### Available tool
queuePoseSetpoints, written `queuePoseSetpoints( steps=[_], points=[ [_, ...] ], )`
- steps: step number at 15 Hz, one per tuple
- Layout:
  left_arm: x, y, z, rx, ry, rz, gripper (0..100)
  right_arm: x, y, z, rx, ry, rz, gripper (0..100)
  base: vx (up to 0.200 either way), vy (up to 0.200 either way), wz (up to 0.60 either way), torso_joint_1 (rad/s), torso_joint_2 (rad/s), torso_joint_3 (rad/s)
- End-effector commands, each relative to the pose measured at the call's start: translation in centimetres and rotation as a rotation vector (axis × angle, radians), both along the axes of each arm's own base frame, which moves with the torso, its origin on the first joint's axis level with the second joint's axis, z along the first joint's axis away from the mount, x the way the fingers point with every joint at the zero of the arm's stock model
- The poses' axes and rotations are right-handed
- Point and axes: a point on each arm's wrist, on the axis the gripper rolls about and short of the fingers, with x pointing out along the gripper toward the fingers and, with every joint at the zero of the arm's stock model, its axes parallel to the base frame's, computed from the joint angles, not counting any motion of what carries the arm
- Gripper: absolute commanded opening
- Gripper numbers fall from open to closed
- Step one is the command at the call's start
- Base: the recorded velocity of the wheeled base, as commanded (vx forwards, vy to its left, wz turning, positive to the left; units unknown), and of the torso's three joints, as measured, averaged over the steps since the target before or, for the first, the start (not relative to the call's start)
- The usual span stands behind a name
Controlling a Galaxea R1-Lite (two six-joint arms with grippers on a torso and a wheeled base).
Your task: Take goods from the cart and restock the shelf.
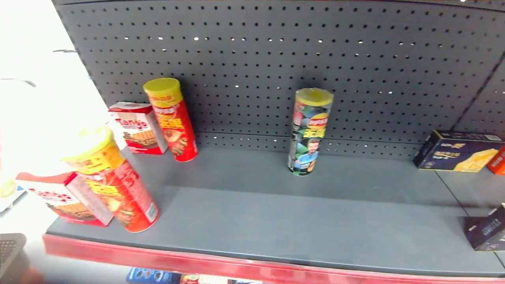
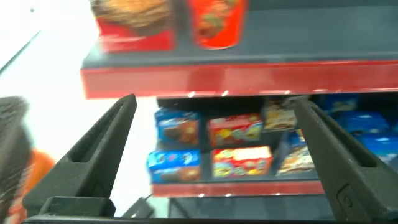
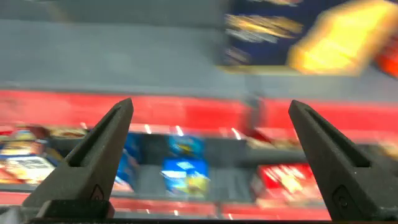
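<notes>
The grey shelf (image 1: 276, 221) has a pegboard back (image 1: 276, 51) and a red front edge (image 1: 197, 260). At its back left a red chip can (image 1: 170, 118) with a yellow lid stands upright, just beside a red-and-white wafer box (image 1: 136, 128). At the front left corner a second red can (image 1: 116, 189) stands right against another red-and-white box (image 1: 63, 201). Near the middle, toward the back, a dark chip can (image 1: 309, 132) with a yellow lid stands alone, well apart from the rest. At the back right lies a dark blue box (image 1: 457, 152) with an orange pack (image 1: 498, 161) just beside it. A second dark box (image 1: 487, 232) sits at the front right.

The left jaws stand wide apart with nothing between them. They face the shelf's red edge, with the bottoms of the front-left can and box in sight. Past them a lower shelf (image 2: 249, 188) holds blue packs (image 2: 177, 127) and red boxes (image 2: 239, 130). The right jaws are likewise wide apart and hold nothing. They face the red edge near the dark blue box, with more packs (image 3: 183, 174) on the lower shelf beyond.
</notes>
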Motion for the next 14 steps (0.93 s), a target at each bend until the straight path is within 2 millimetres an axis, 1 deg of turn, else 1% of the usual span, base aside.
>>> queuePoseSetpoints(
  steps=[1,8,14],
  points=[
    [0.01,0.0,0.01,0.0,0.001,0.0,100,0.01,0.0,0.0,-0.001,0.001,0.0,100,0.0,0.0,0.6,-0.002,0.0,0.002],
    [0.01,-0.01,0.01,0.004,0.001,-0.003,100,0.01,0.0,0.0,0.001,0.001,0.0,100,0.0,0.0,0.6,0.002,0.0,0.002],
    [0.01,-0.01,0.01,0.003,0.001,-0.004,100,0.01,0.0,0.0,-0.001,0.001,0.0,100,0.0,0.0,0.0,0.0,0.0,0.0]
  ],
)
